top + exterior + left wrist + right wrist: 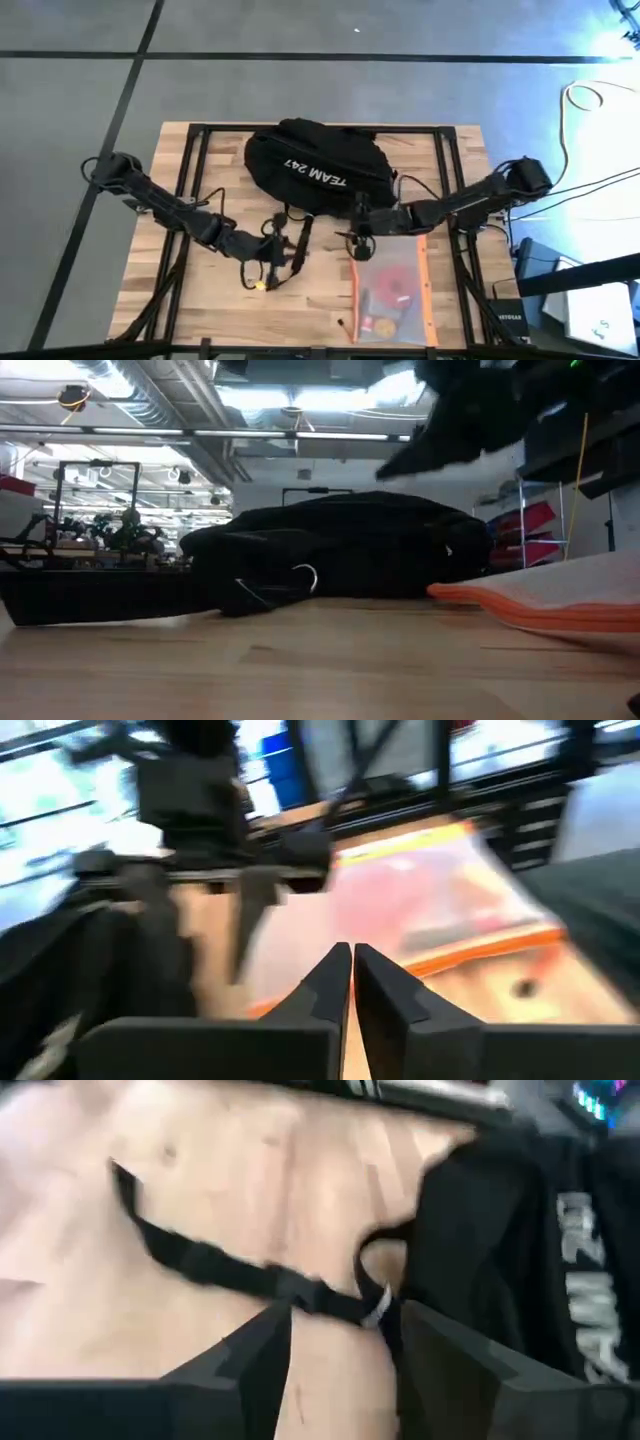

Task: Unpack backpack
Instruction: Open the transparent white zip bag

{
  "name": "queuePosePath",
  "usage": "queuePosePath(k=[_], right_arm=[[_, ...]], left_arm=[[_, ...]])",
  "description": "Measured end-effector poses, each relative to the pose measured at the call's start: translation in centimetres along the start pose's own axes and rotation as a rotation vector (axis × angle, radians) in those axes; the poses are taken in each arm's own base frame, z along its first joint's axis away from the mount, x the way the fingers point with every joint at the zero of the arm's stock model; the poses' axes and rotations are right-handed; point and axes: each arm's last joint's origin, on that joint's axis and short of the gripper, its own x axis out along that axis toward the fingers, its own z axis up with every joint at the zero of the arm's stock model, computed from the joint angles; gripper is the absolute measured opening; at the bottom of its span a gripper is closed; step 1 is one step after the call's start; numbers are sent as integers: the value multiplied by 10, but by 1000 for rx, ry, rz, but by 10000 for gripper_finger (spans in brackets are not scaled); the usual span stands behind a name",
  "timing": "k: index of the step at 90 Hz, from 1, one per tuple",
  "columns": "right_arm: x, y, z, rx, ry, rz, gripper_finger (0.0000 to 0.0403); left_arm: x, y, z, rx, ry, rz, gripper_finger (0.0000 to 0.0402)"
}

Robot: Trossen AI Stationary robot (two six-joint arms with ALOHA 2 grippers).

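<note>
The black backpack (318, 165) with white "TEAM 247" lettering lies at the middle of the table toward its far side; the low view shows it resting on its underside (340, 555). One of its black straps (230, 1270), with a buckle, trails over the wood toward the near side. My right gripper (345, 1350) hovers open over this strap, just in front of the backpack (358, 235). My left gripper (352, 970) is shut with nothing between its fingers, left of the right one (285, 240).
A clear pouch with orange edges (392, 290) holding small red things lies flat at the near right of the table, and it also shows in the low view (560, 605). A small yellow item (262, 284) sits near the left gripper. Black frame rails (195, 170) run along the table's sides.
</note>
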Motion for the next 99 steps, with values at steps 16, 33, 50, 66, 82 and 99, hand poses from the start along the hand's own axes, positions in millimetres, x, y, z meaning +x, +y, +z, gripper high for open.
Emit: queuePosePath(k=[16,33,50,66,82,99], right_arm=[[-23,31,6,-60,-36,113,190],[-44,63,-5,-124,54,229,185],[-58,80,-14,-103,122,286,176],[-62,85,-17,-84,143,301,174],[-67,80,-21,-41,209,277,174],[-83,71,-18,65,240,258,174]], left_arm=[[36,-18,-27,136,14,-2,6],[76,-25,-59,325,5,14,34],[112,-23,-77,407,21,-72,108],[142,-21,-71,625,-23,-86,212],[165,-7,-73,684,16,-81,280],[175,18,-71,635,62,-77,278]])
